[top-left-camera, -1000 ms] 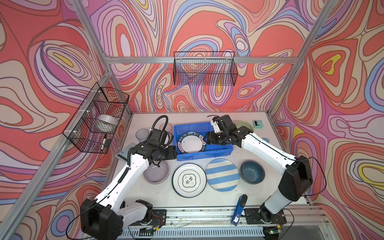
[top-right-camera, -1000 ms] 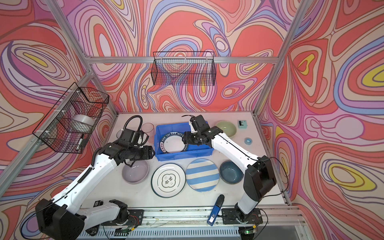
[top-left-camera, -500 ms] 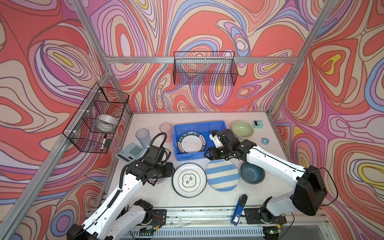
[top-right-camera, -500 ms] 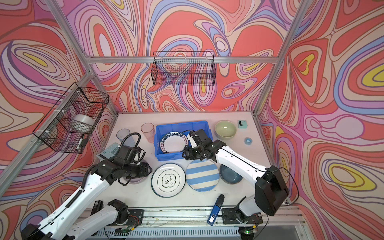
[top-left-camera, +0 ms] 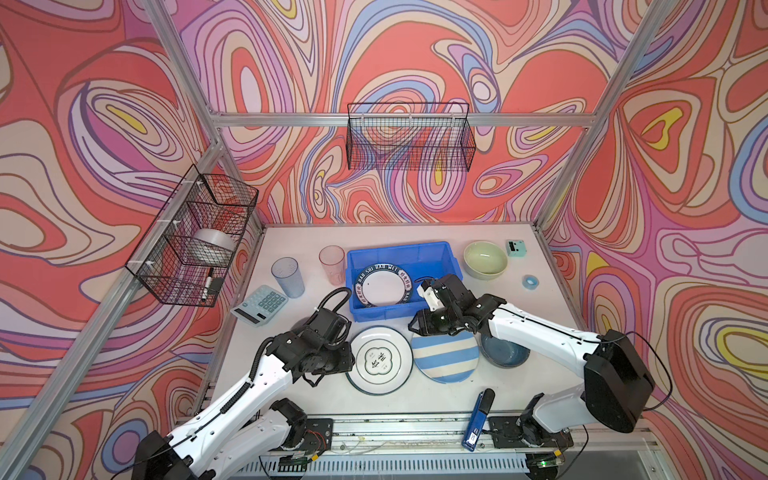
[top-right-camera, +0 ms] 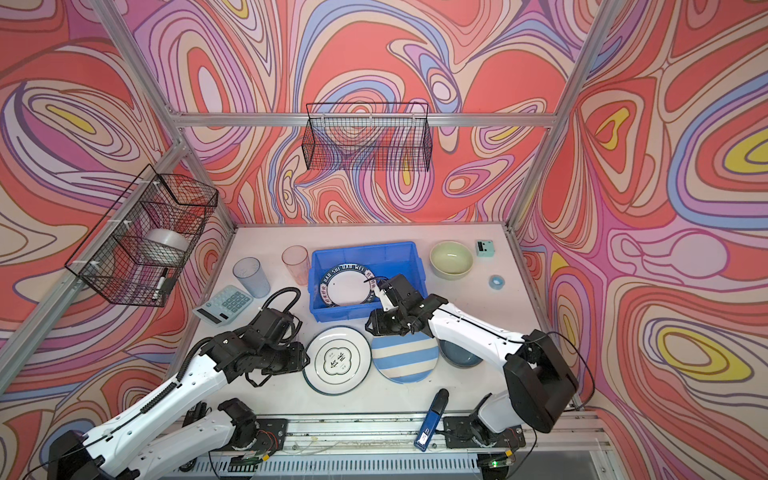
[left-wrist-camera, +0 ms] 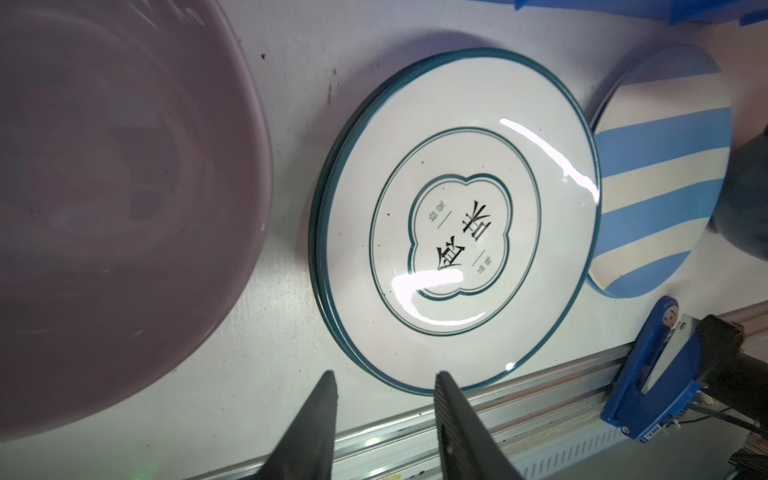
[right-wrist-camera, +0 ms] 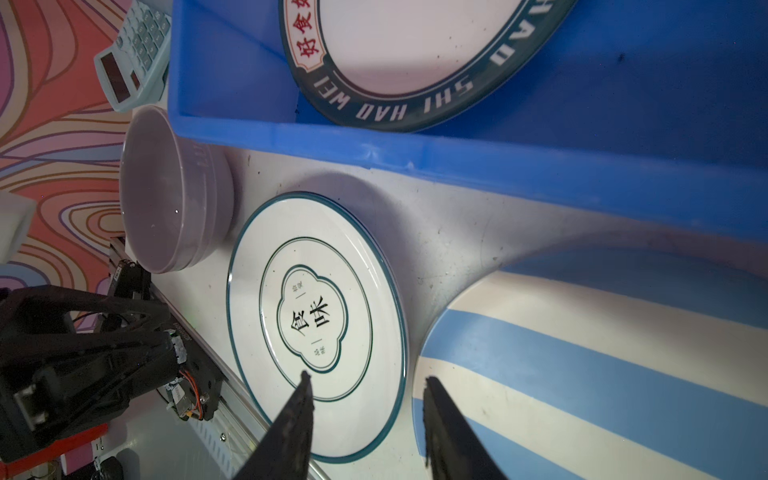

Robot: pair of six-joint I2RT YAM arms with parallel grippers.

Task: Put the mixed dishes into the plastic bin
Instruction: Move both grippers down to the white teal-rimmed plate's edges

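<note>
Your left end effector (left-wrist-camera: 384,376) is partly open and empty, its tips just short of the white plate (left-wrist-camera: 457,228), with the purple bowl (left-wrist-camera: 104,208) to one side. Your right end effector (right-wrist-camera: 366,376), likewise parted and empty, hovers at the edge of the striped plate (right-wrist-camera: 582,353). Beyond it sits the blue bin (right-wrist-camera: 415,153), holding a lettered plate (right-wrist-camera: 415,62).

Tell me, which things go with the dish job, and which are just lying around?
Job: blue bin, lettered plate, green-rimmed plate, striped plate, lavender bowl, dark blue bowl, green bowl, grey-blue cup, pink cup.
Lying about: calculator, tape roll, wire baskets.
</note>
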